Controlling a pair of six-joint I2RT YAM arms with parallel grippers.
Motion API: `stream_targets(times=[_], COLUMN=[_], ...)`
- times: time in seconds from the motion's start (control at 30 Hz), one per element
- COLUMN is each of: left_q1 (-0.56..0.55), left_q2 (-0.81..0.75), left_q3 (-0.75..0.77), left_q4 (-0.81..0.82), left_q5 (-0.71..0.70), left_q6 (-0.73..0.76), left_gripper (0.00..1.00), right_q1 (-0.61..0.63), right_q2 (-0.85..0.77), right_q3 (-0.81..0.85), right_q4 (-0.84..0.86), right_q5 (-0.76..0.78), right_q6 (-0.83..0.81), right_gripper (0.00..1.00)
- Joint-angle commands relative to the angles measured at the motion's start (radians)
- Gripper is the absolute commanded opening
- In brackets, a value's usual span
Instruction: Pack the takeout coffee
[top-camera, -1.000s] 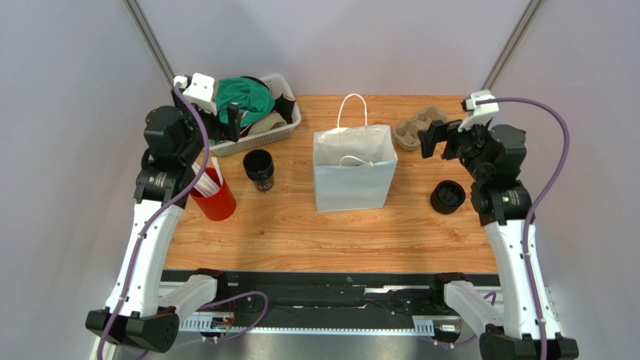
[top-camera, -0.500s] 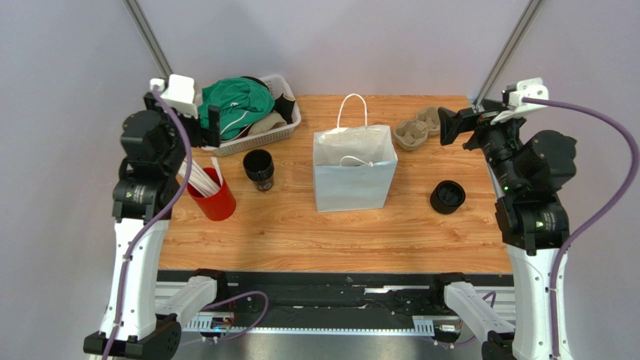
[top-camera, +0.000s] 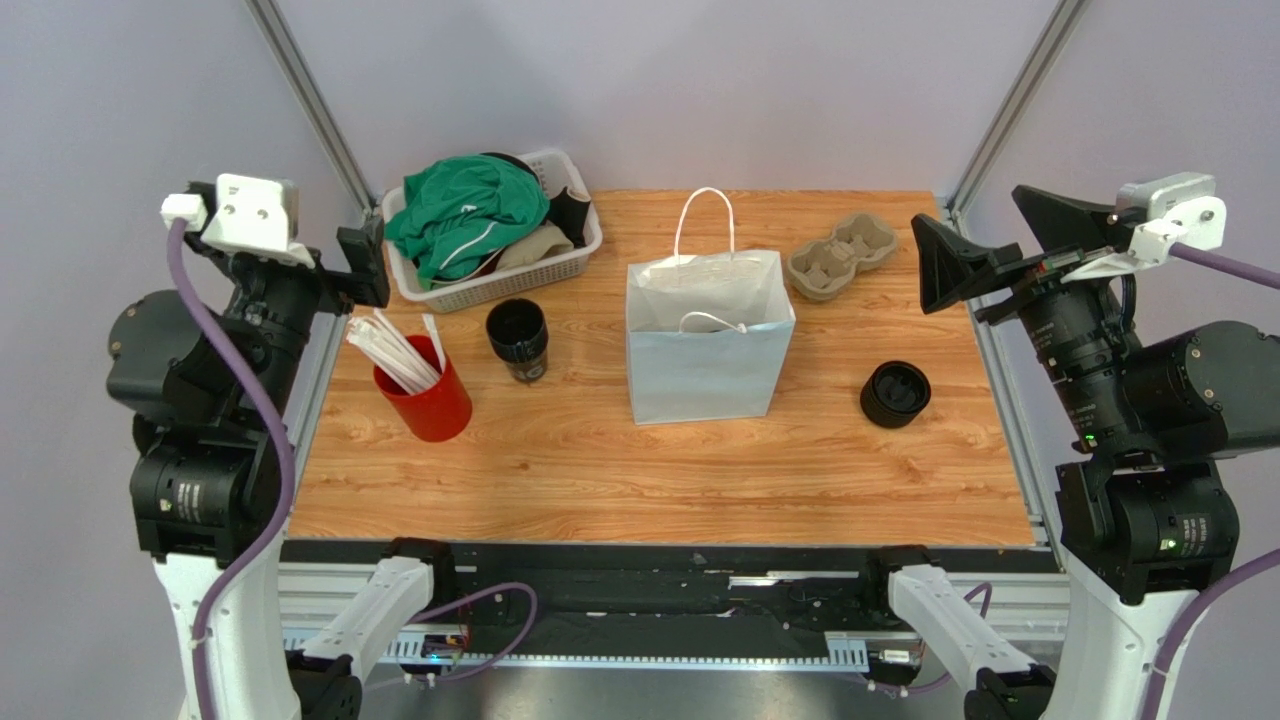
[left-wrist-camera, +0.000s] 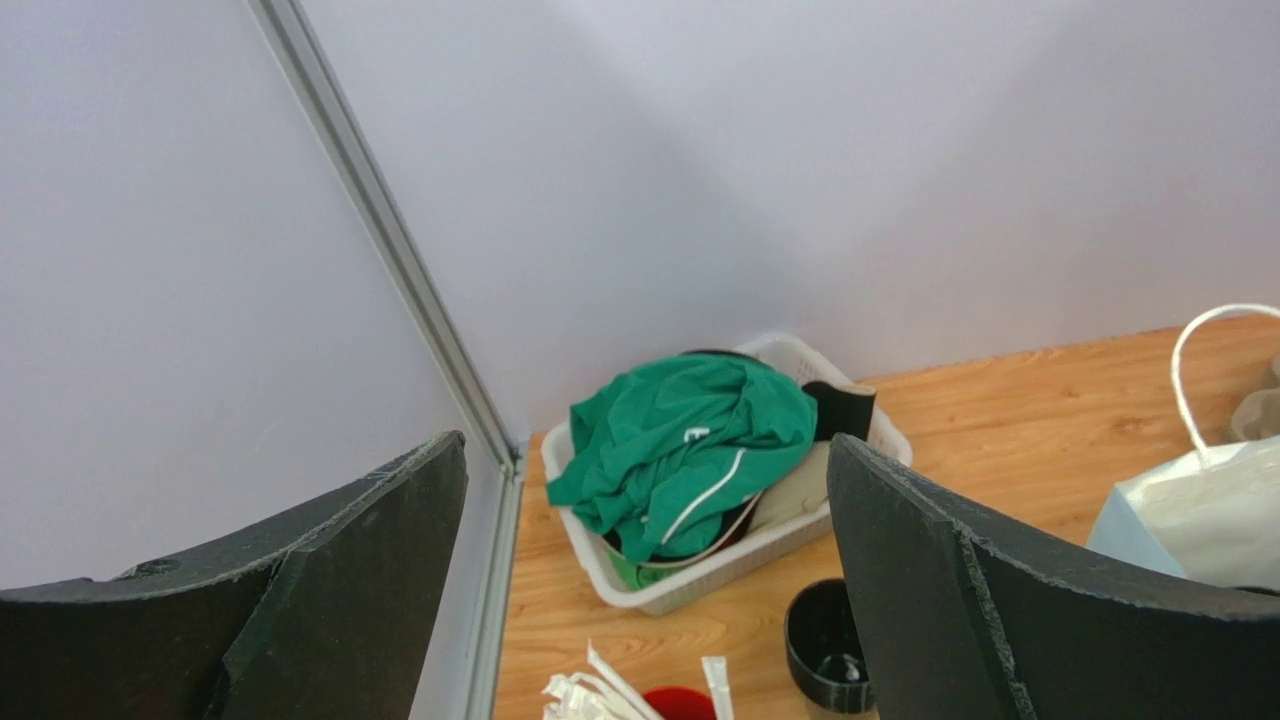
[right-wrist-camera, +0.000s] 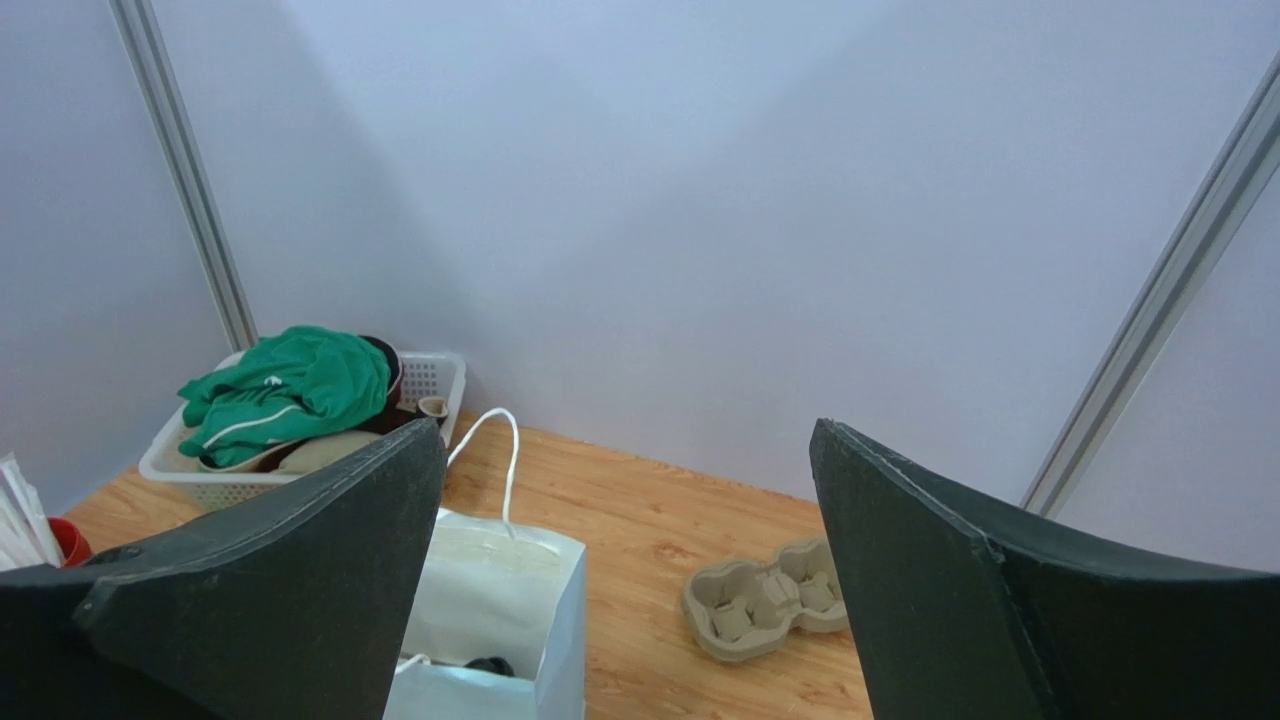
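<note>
A white paper bag (top-camera: 706, 360) stands open at the centre of the wooden table (top-camera: 601, 465). Left of it, apart, stands the black takeout coffee (top-camera: 519, 339), then a red cup (top-camera: 436, 402) of white straws. A white basket (top-camera: 504, 282) of green cloth sits upper left, a cardboard cup carrier (top-camera: 839, 258) upper right and a squat black round piece (top-camera: 896, 395) right of the bag. The right gripper (top-camera: 1004, 240) hangs over the right edge, fingers spread wide.

Matt wood-grain tabletop (top-camera: 601, 465); smooth white paper bag (top-camera: 706, 368); soft green cloth (top-camera: 458, 210) in a white plastic lattice basket (top-camera: 519, 278); rough tan pulp-card cup tray (top-camera: 842, 255).
</note>
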Motion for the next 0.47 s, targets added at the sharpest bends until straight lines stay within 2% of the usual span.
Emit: stream_targets(times=[0.0, 0.2, 0.43], left_q1=[0.005, 0.014, 0.030], left_q2=[0.023, 0.008, -0.004], left_q3=[-0.058, -0.064, -0.089], left_q4=[-0.005, -0.022, -0.022], left_q5=[-0.077, -0.048, -0.016], left_q6=[-0.022, -0.037, -0.051], left_gripper=[0.98, 0.98, 0.98], right_q1=[0.019, 0.038, 0.042], right_q2=[-0.003, -0.020, -0.023], right_q3=[0.009, -0.048, -0.053], right_q4=[-0.074, -0.068, -0.065], right_q5=[0.036, 0.082, 0.060], right_q6=[0.017, 0.002, 0.007], right_gripper=[0.99, 0.99, 0.99])
